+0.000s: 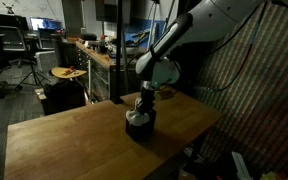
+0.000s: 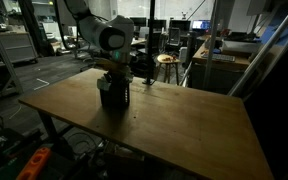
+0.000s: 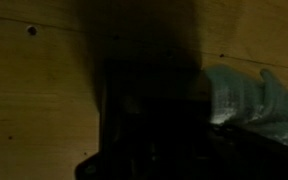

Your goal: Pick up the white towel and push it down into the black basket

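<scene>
The black basket (image 1: 140,127) (image 2: 114,97) stands near the middle of the wooden table. Pale folds of the white towel (image 1: 135,117) bulge at its rim, and in the wrist view the white towel (image 3: 246,95) shows at the right beside the dark basket (image 3: 149,125). My gripper (image 1: 143,107) (image 2: 115,83) points straight down into the basket's mouth, on top of the towel. Its fingers are lost in shadow in every view. The jaws are shut, and whether cloth is pinched between them is hidden.
The wooden table (image 1: 74,135) (image 2: 199,125) stretches well away beside the basket. A round stool (image 1: 68,73) (image 2: 166,60), workbenches and office chairs stand behind it. A patterned screen (image 1: 259,95) rises beside the table.
</scene>
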`<state>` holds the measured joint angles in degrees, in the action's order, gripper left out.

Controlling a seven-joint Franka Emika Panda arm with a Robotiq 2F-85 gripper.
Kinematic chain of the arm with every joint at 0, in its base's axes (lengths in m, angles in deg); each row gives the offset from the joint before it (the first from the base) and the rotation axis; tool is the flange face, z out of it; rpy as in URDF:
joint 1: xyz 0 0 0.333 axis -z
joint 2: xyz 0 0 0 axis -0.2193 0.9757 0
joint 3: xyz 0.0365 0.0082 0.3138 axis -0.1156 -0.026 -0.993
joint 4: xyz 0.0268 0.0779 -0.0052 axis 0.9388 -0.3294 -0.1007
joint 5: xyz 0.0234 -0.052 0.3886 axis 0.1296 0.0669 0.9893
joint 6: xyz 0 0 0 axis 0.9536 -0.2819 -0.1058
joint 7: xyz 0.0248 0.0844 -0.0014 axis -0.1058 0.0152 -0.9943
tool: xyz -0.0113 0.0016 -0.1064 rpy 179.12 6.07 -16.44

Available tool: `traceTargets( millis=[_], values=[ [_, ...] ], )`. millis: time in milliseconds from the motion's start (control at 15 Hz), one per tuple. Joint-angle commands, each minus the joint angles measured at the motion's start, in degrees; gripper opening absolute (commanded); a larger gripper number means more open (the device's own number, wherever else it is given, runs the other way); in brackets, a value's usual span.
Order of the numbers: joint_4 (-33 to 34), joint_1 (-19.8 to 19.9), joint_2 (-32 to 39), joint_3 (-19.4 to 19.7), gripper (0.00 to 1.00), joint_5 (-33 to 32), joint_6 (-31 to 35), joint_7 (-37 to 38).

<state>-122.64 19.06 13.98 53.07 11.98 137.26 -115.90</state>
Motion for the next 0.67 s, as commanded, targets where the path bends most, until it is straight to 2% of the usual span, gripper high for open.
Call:
traceTargets(
  millis=[0,600],
  values=[
    [-1.7,0.6,-3.8,0.9,0.03,-1.2,0.0,1.9],
    [-4.8,0.8,-10.6,3.6,0.03,-0.2,0.7,3.9]
  ],
)
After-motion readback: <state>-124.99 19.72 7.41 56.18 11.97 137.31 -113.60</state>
